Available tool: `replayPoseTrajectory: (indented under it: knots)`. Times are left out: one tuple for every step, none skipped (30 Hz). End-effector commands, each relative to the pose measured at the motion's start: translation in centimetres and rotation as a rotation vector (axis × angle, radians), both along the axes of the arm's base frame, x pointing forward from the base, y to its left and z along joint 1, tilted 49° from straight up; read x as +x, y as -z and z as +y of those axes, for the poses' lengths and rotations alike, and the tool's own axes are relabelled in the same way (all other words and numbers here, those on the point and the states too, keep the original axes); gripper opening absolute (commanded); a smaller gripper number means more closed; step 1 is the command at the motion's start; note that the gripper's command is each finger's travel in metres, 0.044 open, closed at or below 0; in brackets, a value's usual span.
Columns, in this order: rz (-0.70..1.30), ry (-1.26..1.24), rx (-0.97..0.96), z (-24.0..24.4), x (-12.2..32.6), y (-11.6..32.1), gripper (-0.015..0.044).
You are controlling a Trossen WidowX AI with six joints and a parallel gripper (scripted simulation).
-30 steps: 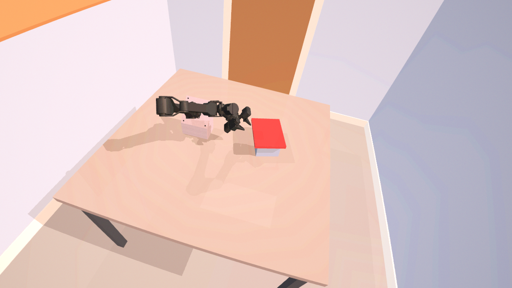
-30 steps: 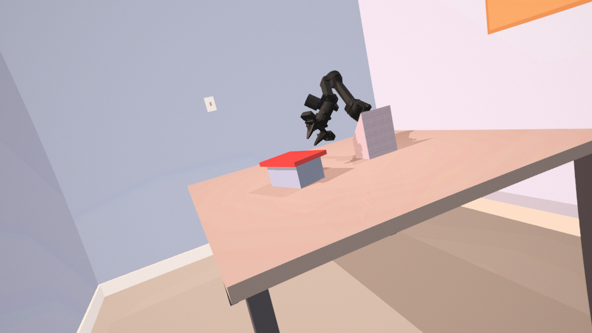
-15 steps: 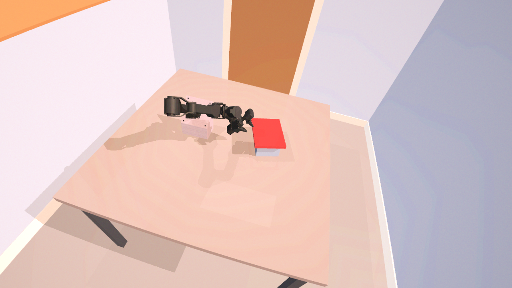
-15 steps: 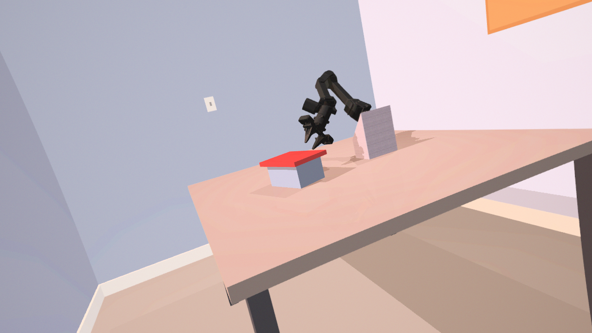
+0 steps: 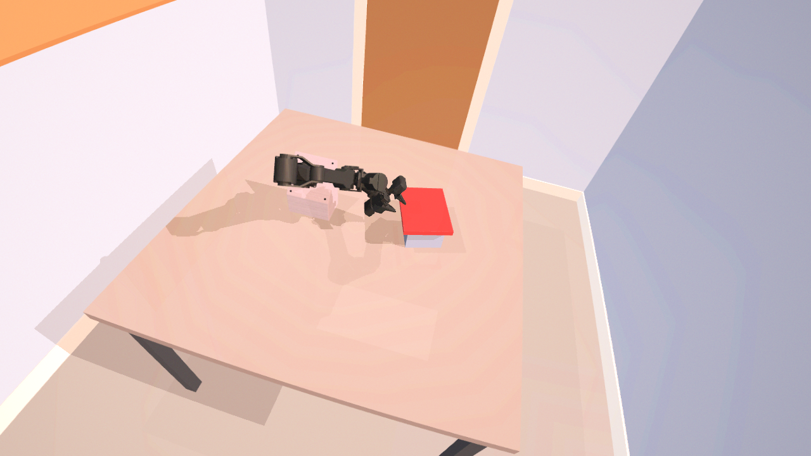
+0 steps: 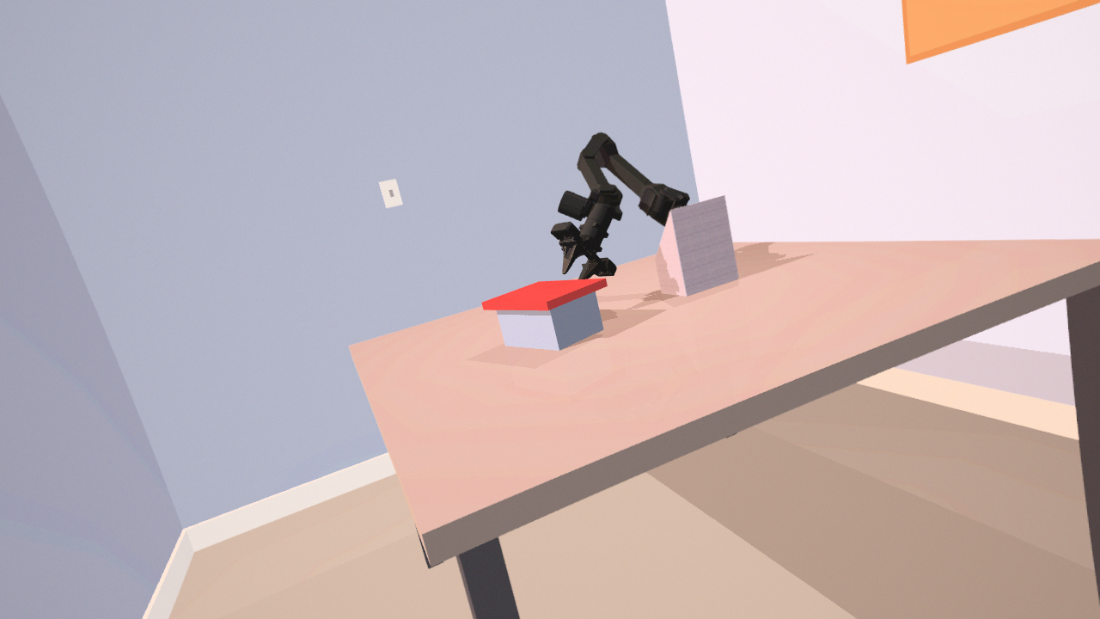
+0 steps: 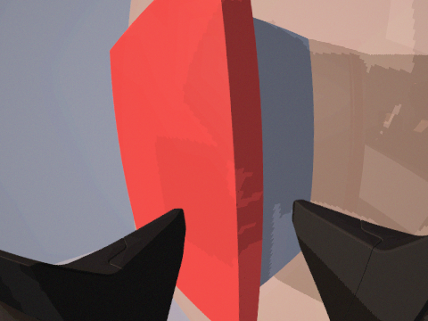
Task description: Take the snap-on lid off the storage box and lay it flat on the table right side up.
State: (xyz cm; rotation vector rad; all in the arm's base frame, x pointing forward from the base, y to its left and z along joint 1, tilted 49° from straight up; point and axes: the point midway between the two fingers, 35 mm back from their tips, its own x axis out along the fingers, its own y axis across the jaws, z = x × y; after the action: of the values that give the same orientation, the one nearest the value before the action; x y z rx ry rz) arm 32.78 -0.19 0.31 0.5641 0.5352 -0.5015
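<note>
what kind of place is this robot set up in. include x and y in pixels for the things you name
Probably a plain indoor room, perhaps a home or small office. It has a big table (image 5: 317,306) (image 6: 769,339), an orange-brown door or panel (image 5: 425,68) between pale frames, and a small outlet or switch plate (image 6: 385,184) on the wall.
</note>
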Motion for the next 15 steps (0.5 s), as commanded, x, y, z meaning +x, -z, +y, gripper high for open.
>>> replayPoseTrajectory:
  knots:
    - [-0.009, -0.005, 0.002, -0.08, 0.72, 0.15, 0.0235]
    - [-0.009, -0.005, 0.001, -0.14, 0.82, 0.26, 0.0235]
    - [-0.009, -0.005, 0.001, -0.2, 0.93, 0.37, 0.0235]
    - [-0.009, -0.005, 0.001, -0.26, 1.03, 0.47, 0.0235]
    - [-0.01, -0.005, 0.001, -0.32, 1.13, 0.58, 0.0235]
    - [-0.01, -0.005, 0.001, -0.38, 1.23, 0.69, 0.0235]
    - [-0.01, -0.005, 0.001, -0.44, 1.33, 0.81, 0.0235]
    - [-0.01, -0.005, 0.001, -0.49, 1.41, 0.9, 0.0235]
    - [-0.011, -0.005, 0.001, -0.52, 1.46, 0.95, 0.0235]
    - [-0.011, -0.005, 0.001, -0.53, 1.48, 0.97, 0.0235]
    - [-0.011, -0.005, 0.001, -0.53, 1.48, 0.97, 0.0228]
    - [-0.011, -0.005, 0.001, -0.53, 1.48, 0.97, 0.0222]
    - [-0.011, -0.005, 0.001, -0.53, 1.48, 0.97, 0.0215]
    - [-0.011, -0.005, 0.001, -0.53, 1.48, 0.97, 0.0208]
    - [-0.011, -0.005, 0.001, -0.53, 1.48, 0.97, 0.0202]
